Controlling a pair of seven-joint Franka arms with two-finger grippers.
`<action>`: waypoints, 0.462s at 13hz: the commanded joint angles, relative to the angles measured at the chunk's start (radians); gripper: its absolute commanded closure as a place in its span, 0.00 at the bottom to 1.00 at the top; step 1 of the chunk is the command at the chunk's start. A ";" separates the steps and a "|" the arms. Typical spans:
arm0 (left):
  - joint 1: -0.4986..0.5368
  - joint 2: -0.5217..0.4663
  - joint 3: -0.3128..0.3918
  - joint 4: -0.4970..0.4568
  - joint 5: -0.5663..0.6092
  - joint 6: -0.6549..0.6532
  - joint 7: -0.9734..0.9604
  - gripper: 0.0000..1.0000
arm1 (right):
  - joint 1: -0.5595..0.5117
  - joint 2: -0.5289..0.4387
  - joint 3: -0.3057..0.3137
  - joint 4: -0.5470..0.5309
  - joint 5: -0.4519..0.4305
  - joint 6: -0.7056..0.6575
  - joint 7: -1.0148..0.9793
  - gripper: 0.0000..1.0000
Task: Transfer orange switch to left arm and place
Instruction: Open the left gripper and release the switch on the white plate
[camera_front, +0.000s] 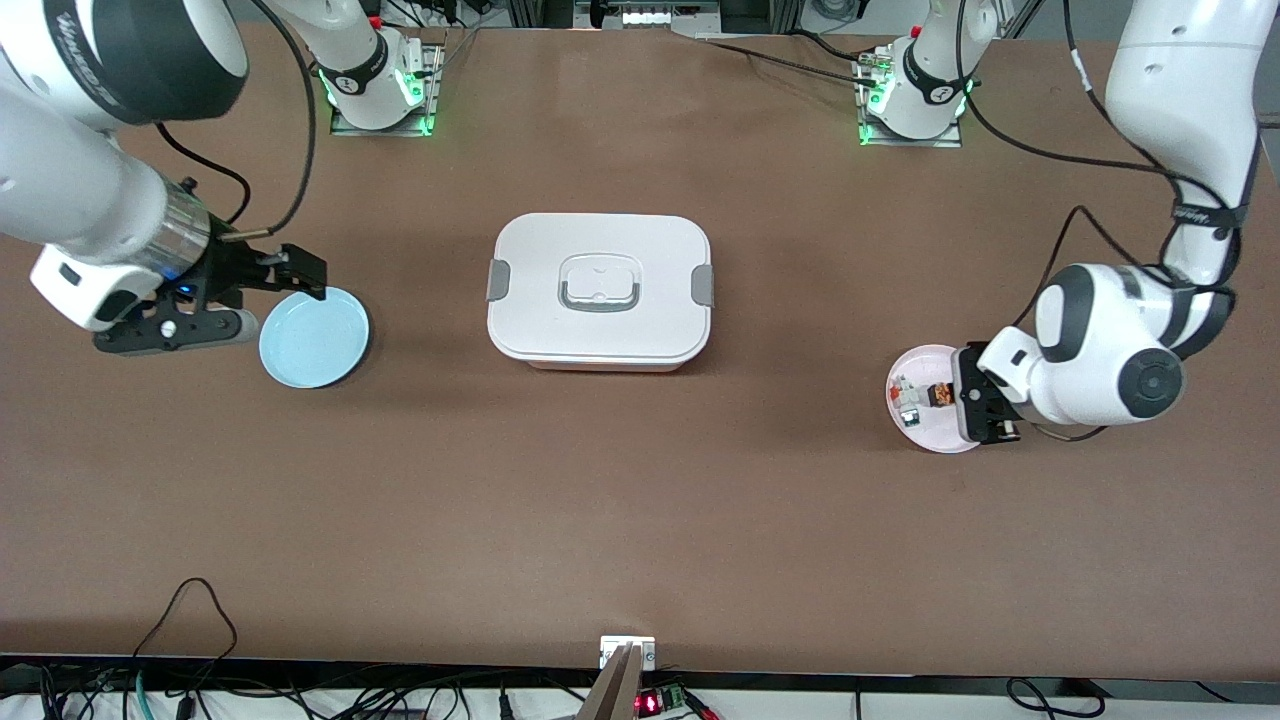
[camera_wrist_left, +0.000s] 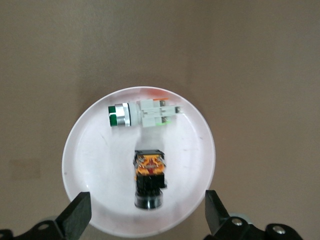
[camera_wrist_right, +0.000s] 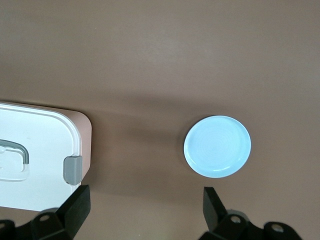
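The orange switch (camera_front: 940, 393) lies on its side in a pale pink plate (camera_front: 925, 432) at the left arm's end of the table. In the left wrist view the switch (camera_wrist_left: 149, 176) shows a black body with an orange band. My left gripper (camera_front: 962, 396) hangs just above it, open, with its fingers (camera_wrist_left: 77, 215) wide on either side of the switch and not touching it. The white box (camera_front: 600, 290) stands shut at mid-table. My right gripper (camera_front: 292, 272) is open and empty over the edge of a light blue plate (camera_front: 313, 338). The right wrist view shows the plate (camera_wrist_right: 217, 146) and the box corner (camera_wrist_right: 45, 145).
A white switch with a green face (camera_wrist_left: 142, 114) lies in the same pink plate beside the orange one. The arm bases (camera_front: 380, 75) stand along the table's edge farthest from the front camera. Cables and a small stand (camera_front: 627, 655) sit at the nearest edge.
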 joint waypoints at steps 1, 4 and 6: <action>0.000 -0.010 -0.001 0.150 0.015 -0.228 -0.140 0.00 | -0.081 -0.060 0.024 -0.035 -0.011 -0.007 0.031 0.00; -0.002 -0.033 -0.003 0.288 0.015 -0.466 -0.472 0.00 | -0.265 -0.106 0.206 -0.058 -0.017 -0.005 0.089 0.00; -0.003 -0.051 -0.004 0.368 0.007 -0.610 -0.672 0.00 | -0.319 -0.132 0.249 -0.077 -0.023 -0.004 0.103 0.00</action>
